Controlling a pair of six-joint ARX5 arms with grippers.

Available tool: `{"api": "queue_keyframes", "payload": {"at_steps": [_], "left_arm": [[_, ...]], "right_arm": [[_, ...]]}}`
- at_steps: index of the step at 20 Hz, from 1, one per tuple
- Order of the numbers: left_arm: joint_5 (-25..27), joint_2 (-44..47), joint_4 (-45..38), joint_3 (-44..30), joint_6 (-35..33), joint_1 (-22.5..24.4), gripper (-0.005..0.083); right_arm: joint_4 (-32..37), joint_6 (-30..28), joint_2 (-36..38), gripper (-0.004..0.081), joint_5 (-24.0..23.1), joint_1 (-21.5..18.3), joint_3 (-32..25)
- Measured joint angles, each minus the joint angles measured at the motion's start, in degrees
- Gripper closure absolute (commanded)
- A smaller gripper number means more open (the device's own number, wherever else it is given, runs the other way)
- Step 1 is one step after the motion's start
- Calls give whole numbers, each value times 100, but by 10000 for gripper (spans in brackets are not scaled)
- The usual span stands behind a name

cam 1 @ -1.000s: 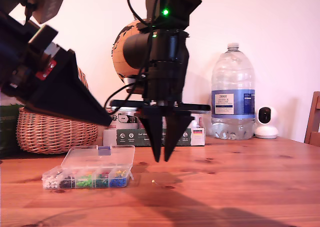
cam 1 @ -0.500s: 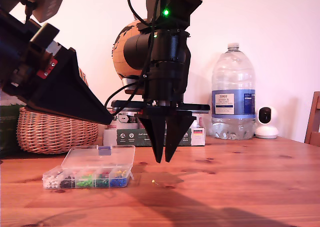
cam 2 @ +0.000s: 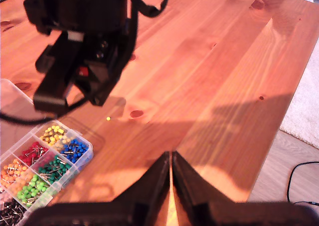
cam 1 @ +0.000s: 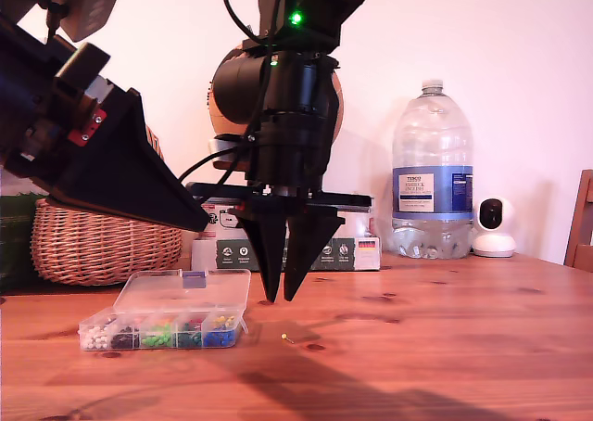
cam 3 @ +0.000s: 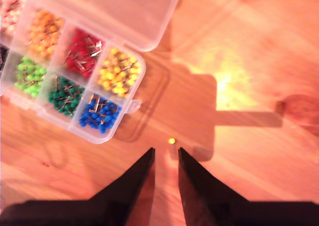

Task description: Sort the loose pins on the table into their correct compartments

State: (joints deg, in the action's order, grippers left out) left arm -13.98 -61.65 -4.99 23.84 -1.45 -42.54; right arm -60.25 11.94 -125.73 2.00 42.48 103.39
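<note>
My second gripper (cam 1: 278,299) hangs point-down above the surface (cam 1: 445,347), its jaws a narrow gap apart and holding nothing. Just below and a little ahead of its tips lies a loose pin with a yellow head (cam 3: 171,141), alone on the bare wood. To one side of this gripper, near it, sits the clear organizer box (cam 1: 167,324) with its lid open; the compartments (cam 3: 75,76) show orange, red, yellow, light green, dark green and blue pins, and the yellow and blue ones are nearest to the loose pin.

My first gripper (cam 2: 171,169) is higher, away from the surface, with jaws pressed together and nothing between them. It looks down over the box and toward my second gripper; the loose pin is well ahead of its tips.

The surface is orange-brown pine with dark knots and clear grain, and the arms throw broad shadows on it. Behind my second gripper, along the far edge by a pale wall, stand a wicker basket (cam 1: 102,245), a flat dark green box (cam 1: 343,252), a large plastic water bottle (cam 1: 432,175) and a small white camera (cam 1: 493,226). A globe (cam 1: 215,115) is partly hidden behind the arm. In the first wrist view, a pale rug (cam 2: 304,106) and a black cable (cam 2: 299,181) lie on the floor beyond the surface's edge.
</note>
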Motion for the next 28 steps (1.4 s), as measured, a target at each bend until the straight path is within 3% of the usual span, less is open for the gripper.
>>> {"api": "queue_keyframes", "payload": {"at_steps": [28], "left_arm": [[0,0,2,0,0,0,797]], "right_arm": [[105,0,-332,646,37,-76,0]]}}
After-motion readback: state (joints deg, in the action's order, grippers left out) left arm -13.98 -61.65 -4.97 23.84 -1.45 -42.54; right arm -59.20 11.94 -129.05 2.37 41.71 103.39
